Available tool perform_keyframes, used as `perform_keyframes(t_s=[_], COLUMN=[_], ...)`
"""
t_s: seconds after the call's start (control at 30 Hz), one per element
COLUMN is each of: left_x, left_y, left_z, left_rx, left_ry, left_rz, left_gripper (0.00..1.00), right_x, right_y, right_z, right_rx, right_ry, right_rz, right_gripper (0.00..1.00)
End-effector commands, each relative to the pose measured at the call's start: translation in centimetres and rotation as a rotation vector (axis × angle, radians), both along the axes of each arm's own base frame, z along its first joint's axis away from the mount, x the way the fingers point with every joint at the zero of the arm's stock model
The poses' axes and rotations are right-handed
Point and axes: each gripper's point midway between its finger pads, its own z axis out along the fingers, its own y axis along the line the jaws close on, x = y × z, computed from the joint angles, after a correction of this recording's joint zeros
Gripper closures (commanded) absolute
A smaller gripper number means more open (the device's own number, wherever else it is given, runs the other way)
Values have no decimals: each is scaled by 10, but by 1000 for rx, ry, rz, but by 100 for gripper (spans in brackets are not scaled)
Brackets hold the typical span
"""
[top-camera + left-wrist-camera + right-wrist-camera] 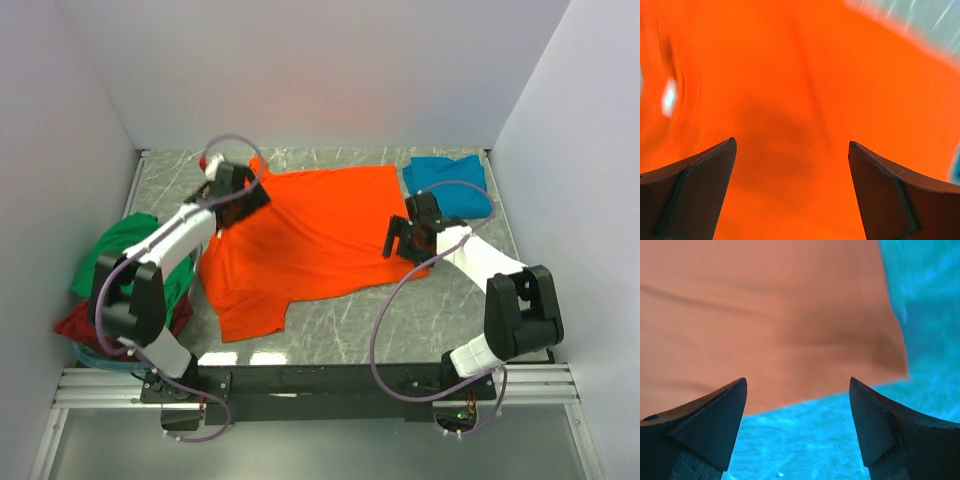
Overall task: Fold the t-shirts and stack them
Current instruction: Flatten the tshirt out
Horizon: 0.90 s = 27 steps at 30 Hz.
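The bright orange t-shirt (310,240) lies spread flat on the marble table (400,320), and fills the left wrist view (805,90). My left gripper (240,190) is open above its far left corner, jaws wide apart (790,150). My right gripper (405,238) is open over the shirt's right edge (770,315), table showing below the hem. The teal blue t-shirt (448,182) lies folded at the back right. The green t-shirt (125,250) and dark red t-shirt (80,325) are heaped at the left edge.
White walls enclose the table on the left, back and right. A metal rail (320,385) with the arm bases runs along the near edge. Purple cables (385,320) loop from each arm.
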Motion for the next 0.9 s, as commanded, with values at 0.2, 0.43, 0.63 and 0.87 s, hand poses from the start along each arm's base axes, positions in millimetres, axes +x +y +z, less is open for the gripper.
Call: perform_keyframes(t_s=[0.2, 0.43, 0.63, 0.87], left_x=[-142, -195, -207, -224], left_y=[-22, -20, -12, 3], left_z=[-67, -103, -115, -127], left_rx=[-80, -174, -153, -88], left_ry=[160, 224, 258, 294], left_rz=[-68, -50, -19, 38], left_gripper=[0, 1, 1, 1], right_x=[-39, -32, -32, -34], right_y=[-47, -41, -45, -44], right_z=[-24, -32, -45, -61], right_rx=[38, 73, 54, 52], right_ry=[37, 43, 74, 122], right_rz=[-221, -216, -261, -261], right_gripper=[13, 20, 33, 65])
